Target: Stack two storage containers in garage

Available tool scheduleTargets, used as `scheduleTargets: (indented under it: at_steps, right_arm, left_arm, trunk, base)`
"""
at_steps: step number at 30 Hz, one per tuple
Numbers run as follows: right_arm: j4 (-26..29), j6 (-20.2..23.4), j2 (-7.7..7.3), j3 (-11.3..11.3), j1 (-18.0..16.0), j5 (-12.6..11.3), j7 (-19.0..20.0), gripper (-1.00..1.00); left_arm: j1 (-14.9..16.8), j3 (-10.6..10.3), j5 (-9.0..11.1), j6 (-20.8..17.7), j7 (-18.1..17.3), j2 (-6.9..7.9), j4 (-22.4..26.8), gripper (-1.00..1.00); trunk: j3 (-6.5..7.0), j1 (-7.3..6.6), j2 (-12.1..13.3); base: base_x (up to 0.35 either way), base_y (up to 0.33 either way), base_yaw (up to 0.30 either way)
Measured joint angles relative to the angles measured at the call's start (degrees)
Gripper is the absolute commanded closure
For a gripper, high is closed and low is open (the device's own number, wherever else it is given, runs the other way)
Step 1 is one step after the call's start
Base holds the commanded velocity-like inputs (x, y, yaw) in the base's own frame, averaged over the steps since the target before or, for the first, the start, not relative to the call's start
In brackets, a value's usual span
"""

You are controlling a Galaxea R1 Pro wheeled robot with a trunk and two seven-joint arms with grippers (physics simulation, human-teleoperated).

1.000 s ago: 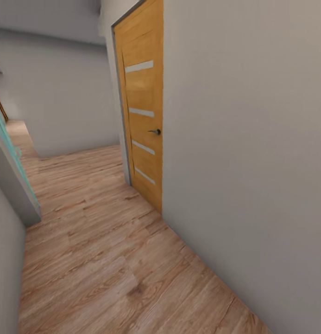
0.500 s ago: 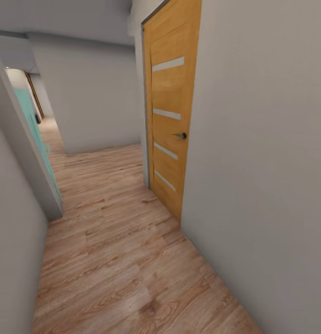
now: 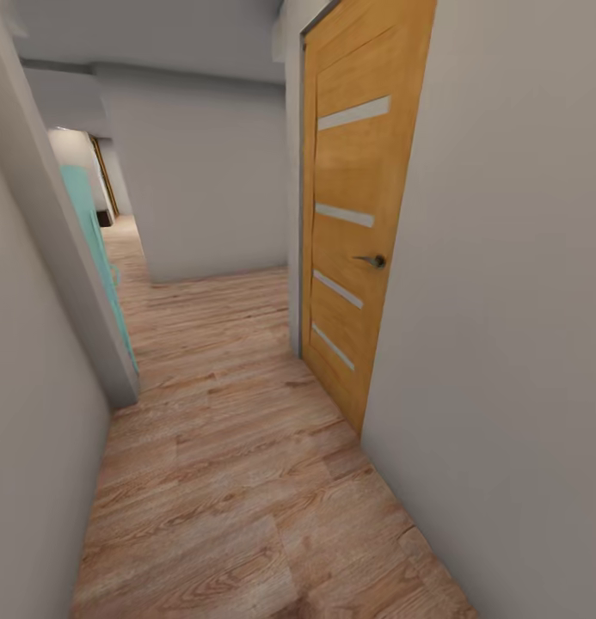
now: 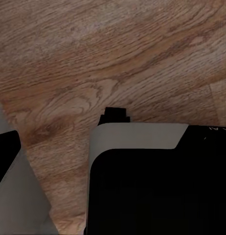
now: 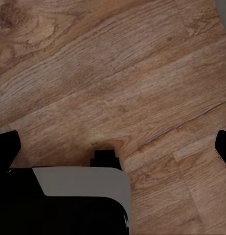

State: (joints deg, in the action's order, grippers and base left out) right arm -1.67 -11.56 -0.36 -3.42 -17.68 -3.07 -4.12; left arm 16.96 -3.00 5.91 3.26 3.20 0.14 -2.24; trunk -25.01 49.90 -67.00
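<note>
From the head view, going left to right: a grey wall [image 3: 31, 413] runs close along the left, ending at a corner with a teal panel [image 3: 95, 249] edging past it. Beyond that, a far opening shows a strip of wood-plank floor [image 3: 229, 481] leading deeper into the house, then a pale wall straight ahead [image 3: 211, 189]. Right of centre stands a closed wooden door [image 3: 358, 223] with pale horizontal strips and a dark lever handle [image 3: 372, 260]; the right wall [image 3: 521, 301] takes up the rest.

This looks like a corridor — the robot is in transit. Neither storage container is in these pictures, so where they sit cannot be told from here; whether this is the trip out to fetch one or a return leg cannot be settled either.

Both wrist views look down on the wood planks past dark and grey parts of the robot's own body. Dark shapes sit at the picture edges, but I cannot tell whether the left hand or the right hand is open or closed, and nothing red-orange shows near either.

The next move, as I judge it, calls for steering along the narrow passage — keeping the base off both walls and the door frame.
</note>
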Motion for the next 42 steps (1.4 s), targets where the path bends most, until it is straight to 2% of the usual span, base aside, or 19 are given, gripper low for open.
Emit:
scheduleTargets:
  at_steps: [13,31,42]
  right_arm:
    - [0.0,-0.04,-0.09,0.0,0.0,0.03,0.0,-1.0]
    - [0.0,-0.03,-0.01,0.0,-0.01,-0.28,-0.19,-1.0]
    - [0.0,-0.05,-0.09,0.0,0.0,-0.28,-0.1,-1.0]
  left_arm:
    - [0.0,0.0,0.0,0.0,0.02,0.0,0.02,-1.0]
    - [-0.01,0.0,0.0,0.0,0.01,0.0,0.01,-1.0]
    - [0.0,0.0,0.0,0.0,0.01,-0.01,0.02,-1.0]
  trunk:
    - [0.0,0.0,0.0]
    - [0.0,0.0,0.0]
    - [0.0,0.0,0.0]
  base:
    - [0.341,0.0,0.007]
    - [0.341,0.0,0.265]
    - [0.341,0.0,0.037]
